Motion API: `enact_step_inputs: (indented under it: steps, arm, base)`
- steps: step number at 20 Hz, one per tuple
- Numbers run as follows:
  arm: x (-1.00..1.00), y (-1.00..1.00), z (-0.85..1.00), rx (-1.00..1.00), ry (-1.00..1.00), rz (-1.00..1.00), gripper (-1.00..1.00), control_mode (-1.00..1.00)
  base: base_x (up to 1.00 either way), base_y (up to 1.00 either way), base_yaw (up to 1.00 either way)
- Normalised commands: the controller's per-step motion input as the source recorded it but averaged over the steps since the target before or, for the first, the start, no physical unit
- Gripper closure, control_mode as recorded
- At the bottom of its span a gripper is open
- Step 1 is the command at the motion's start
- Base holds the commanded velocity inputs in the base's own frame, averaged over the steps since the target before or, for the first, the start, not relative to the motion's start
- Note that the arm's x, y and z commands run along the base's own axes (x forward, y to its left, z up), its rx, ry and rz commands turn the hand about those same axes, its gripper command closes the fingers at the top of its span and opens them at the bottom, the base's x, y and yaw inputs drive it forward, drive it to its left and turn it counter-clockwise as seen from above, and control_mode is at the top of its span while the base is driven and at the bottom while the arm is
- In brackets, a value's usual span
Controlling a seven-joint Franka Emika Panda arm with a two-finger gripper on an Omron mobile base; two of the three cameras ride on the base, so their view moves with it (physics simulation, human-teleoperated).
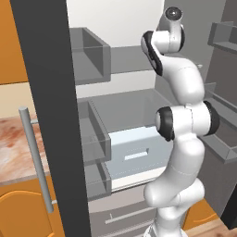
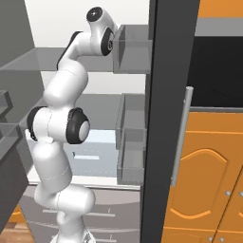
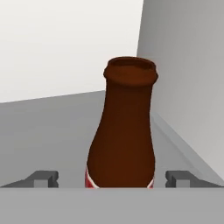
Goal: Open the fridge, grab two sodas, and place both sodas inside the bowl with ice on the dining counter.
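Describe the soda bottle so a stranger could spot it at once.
Look inside the open fridge, on a grey shelf near its right inner wall. The bottle stands upright between the open end effector fingertips: slim, dark brown, red label at the base.

A dark-brown bottle (image 3: pixel 121 131) with a sliver of red label at its base stands on a grey shelf (image 3: pixel 48 135) against a white back wall. At the left edge of the left base view, orange cabinets (image 1: pixel 18 208) sit under a pinkish-brown marbled tabletop (image 1: pixel 11 148); the fridge (image 1: pixel 51 115) door is dark grey with a pale grey handle.
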Motion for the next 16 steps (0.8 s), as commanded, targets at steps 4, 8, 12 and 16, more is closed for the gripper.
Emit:
enact_step_inputs:
  steps: [4, 8, 12, 16]
  arm:
    - [0.17, -0.05, -0.07, 0.00, 0.03, 0.00, 1.00, -1.00]
    - [0.09, -0.04, -0.07, 0.00, 0.01, 0.00, 1.00, -1.00]
    - [0.03, 0.00, -0.01, 0.00, 0.02, 0.00, 1.00, -1.00]
    - [-0.18, 0.00, -0.01, 0.00, -0.01, -0.01, 1.00, -1.00]
  base:
    - [0.00, 0.00, 0.00]
    - [0.00, 0.00, 0.00]
    - [0.00, 0.00, 0.00]
    - [0.00, 0.00, 0.00]
